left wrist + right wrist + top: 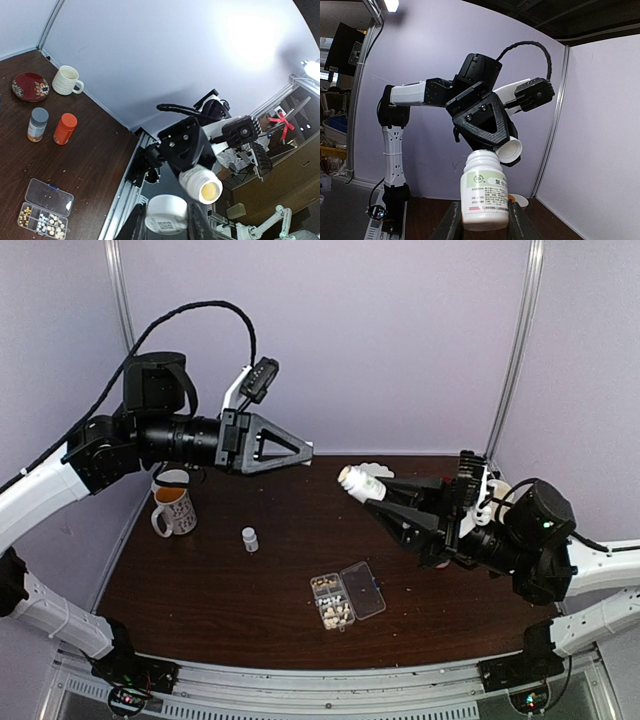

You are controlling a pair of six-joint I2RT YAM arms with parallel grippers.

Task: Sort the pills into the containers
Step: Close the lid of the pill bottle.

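The clear organiser box [347, 597] lies open on the table near the front, with pale pills [333, 604] in its cells and its lid [363, 589] folded out to the right. It also shows in the left wrist view [45, 210]. My right gripper [378, 492] is shut on a white bottle [361, 483] with a green label [485, 192], held in the air. The bottle's mouth [210, 190] is open and shows yellowish inside. My left gripper [306, 451] is shut on the white cap [166, 214], just beside the bottle's neck [510, 150].
A mug [175, 506] and a tiny white bottle [250, 539] stand on the left. The left wrist view shows an orange bottle [65, 128], a grey-capped bottle [37, 124], a white mug [66, 80] and a red plate [30, 86]. A white dish [372, 468] sits at the back.
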